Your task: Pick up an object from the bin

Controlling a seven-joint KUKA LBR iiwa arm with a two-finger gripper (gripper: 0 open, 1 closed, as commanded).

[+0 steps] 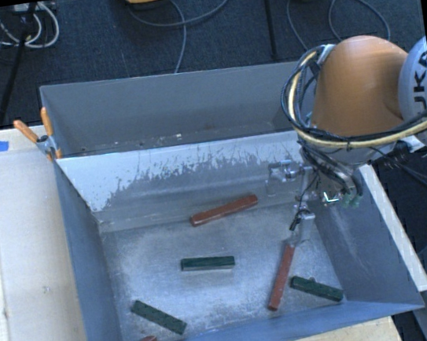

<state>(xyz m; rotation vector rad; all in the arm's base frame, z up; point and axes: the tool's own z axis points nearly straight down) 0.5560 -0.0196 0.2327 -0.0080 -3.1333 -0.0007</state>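
Grey metal bin [165, 109] first, then the arm's orange cover [360, 84] looming at right. Gripper [300, 218] hangs low by the upper end of a slanting red-brown stick [281, 276] (open or closed, can't tell). Dark green stick [316, 288] lies just beside that one's lower end.

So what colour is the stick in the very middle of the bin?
The middle stick is dark green; the camera view shows it best.
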